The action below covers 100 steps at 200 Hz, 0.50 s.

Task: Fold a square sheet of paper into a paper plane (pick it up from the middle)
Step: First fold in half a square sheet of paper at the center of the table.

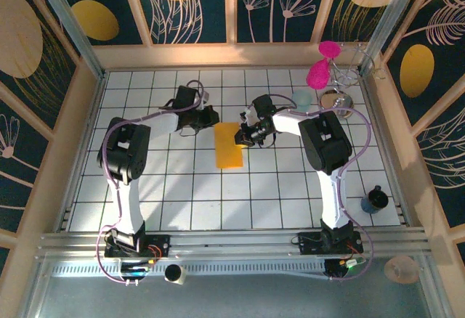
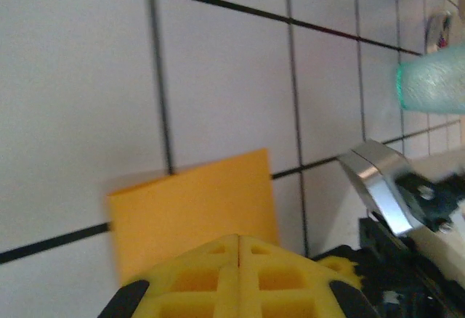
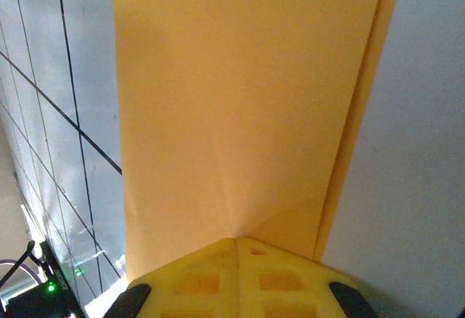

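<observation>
**Left hand** (image 1: pixel 208 118): fingers (image 2: pixel 196 282) together, nothing between them. It is at the 11 o'clock corner of the sheet, tips over the paper's end edge. They do not touch the paper. It is moving above that corner, not pinning it, while the other hand works.

**Sheet** (image 1: pixel 229 147): orange-yellow and plain, lying flat at mid-tabletop (image 1: pixel 182 187). It is doubled into a narrow rectangle, long sides running 12 to 6 o'clock. The right wrist view shows a second layer's edge along one long side, with faint diagonal creases meeting near the fingertips. There is no pointed nose yet, so the plane is judged to be at an early fold.

**Right hand** (image 1: pixel 244 136): fingers (image 3: pixel 290 282) together, tips on top of the sheet at its 2 o'clock long edge. They bear on the paper rather than clamp it — no layer shows between them. Judged purpose: pressing the fold flat.

**Cup** (image 1: pixel 303 100): pale teal, at 1 o'clock on the tabletop, well apart from the sheet. It is not part of the fold — a thing for the right arm to clear when swinging back.
</observation>
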### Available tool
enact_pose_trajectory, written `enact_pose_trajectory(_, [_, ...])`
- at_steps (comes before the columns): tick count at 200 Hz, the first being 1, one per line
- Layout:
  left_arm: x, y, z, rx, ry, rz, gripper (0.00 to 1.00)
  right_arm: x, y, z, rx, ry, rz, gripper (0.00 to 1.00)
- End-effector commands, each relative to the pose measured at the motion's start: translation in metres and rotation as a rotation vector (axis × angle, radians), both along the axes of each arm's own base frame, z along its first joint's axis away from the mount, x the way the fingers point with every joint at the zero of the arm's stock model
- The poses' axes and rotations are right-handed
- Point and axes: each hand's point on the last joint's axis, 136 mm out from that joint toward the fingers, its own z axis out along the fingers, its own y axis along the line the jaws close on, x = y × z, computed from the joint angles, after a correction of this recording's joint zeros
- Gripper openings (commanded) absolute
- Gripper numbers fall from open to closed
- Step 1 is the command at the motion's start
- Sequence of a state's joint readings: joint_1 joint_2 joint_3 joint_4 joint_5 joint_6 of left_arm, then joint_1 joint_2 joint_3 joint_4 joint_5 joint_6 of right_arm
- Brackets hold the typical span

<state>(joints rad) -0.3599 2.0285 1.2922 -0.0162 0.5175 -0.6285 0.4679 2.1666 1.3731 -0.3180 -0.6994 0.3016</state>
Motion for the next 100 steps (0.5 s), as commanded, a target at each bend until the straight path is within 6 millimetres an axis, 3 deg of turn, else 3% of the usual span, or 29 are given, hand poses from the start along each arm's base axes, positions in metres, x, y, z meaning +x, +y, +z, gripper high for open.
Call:
enact_pose_trajectory(1, [-0.003,-0.013,-0.008,-0.012,0.024,-0.012,0.06,-0.043,-0.092,-0.111,-0.454,0.185,-0.092,0.01])
enact_pose_trajectory(60, [0.013,0.005,-0.053,0.146,0.093,0.057,0.05,-0.043,-0.094,-0.110,-0.464,0.178,-0.093,0.01])
enact_pose_trajectory(100, [0.026,0.047,-0.069,0.205,0.095,0.149,0.05,-0.041,-0.097,-0.108,-0.476,0.170,-0.095,0.01])
